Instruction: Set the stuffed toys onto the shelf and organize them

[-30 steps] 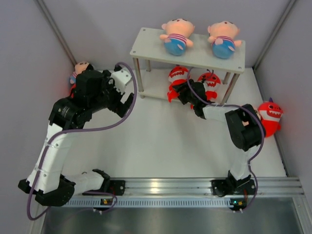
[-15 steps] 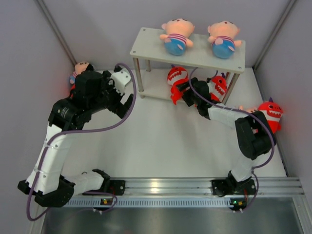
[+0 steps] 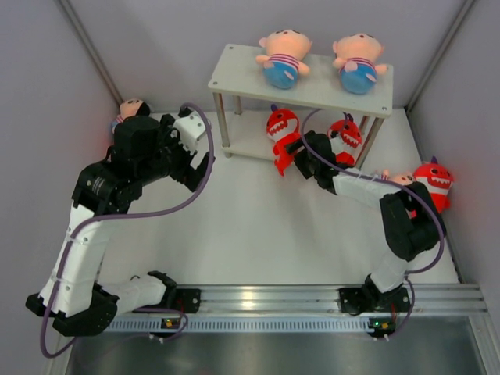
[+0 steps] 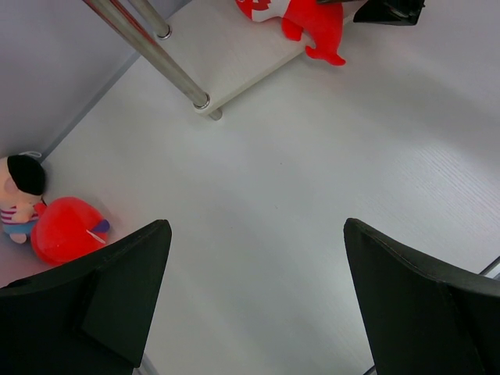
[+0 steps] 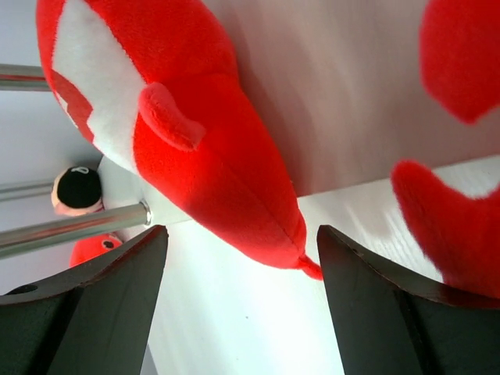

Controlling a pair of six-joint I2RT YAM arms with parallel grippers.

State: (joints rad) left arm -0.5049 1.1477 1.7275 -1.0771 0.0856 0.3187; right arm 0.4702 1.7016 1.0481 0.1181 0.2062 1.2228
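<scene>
Loose shark (image 3: 432, 183) sitting on desk (image 3: 250, 226), right edge of top view. Left tool (image 4: 254, 226) hovering over desk, fingers gaping, holding nothing. Corner doll (image 4: 19, 195) and corner shark (image 4: 62, 230) lying lower left in its view. Right tool (image 5: 241, 230) spread wide too, gripping nothing. Tilted shark (image 5: 211, 156) lying straight ahead on shelf (image 3: 246, 146) lower board, long axis running upper left to lower middle, tail pointing toward tool, overhanging edge. Right arm clearly nearer, guessing it's doing the straightening. Top left doll (image 3: 283, 56) and top right doll (image 3: 358, 61) sitting up top.
</scene>
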